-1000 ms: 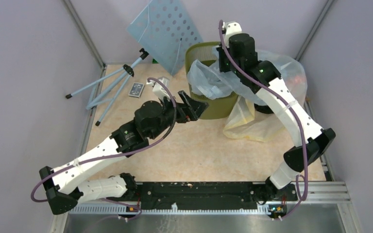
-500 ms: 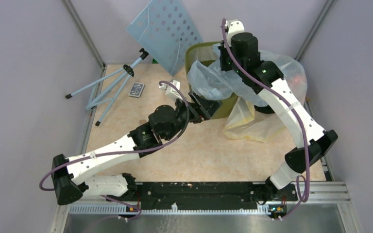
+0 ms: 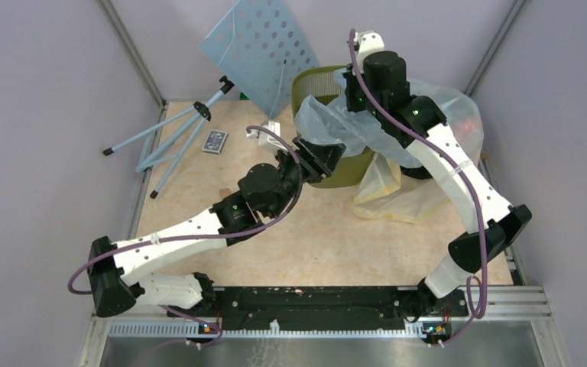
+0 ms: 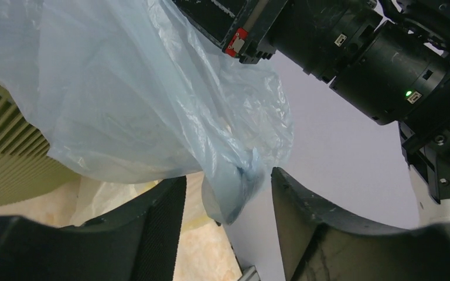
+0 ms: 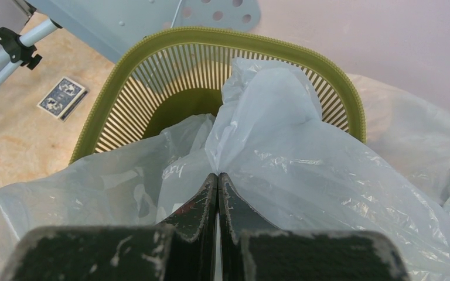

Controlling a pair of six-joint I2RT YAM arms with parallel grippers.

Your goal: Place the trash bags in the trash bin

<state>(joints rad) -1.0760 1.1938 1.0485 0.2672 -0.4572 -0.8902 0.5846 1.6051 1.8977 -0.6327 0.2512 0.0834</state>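
Thin blue-grey film, surely near weightless and slippery: the trash bag (image 5: 281,117) slumps over the rim of the trash bin (image 5: 211,32) by the counter's far edge. One bunched fold is pinched tight in the right gripper (image 5: 218,178). The left gripper (image 4: 228,199) gapes around the dangling corner, the likeliest hold.

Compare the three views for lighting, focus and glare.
Top external: even, soft light, faint shadows on the table, all sharp. Left wrist: the left gripper looks dark and slightly soft; the trash bag glows translucent. Right wrist: trash bin ribs crisp, small glints on the bag, right gripper dark.
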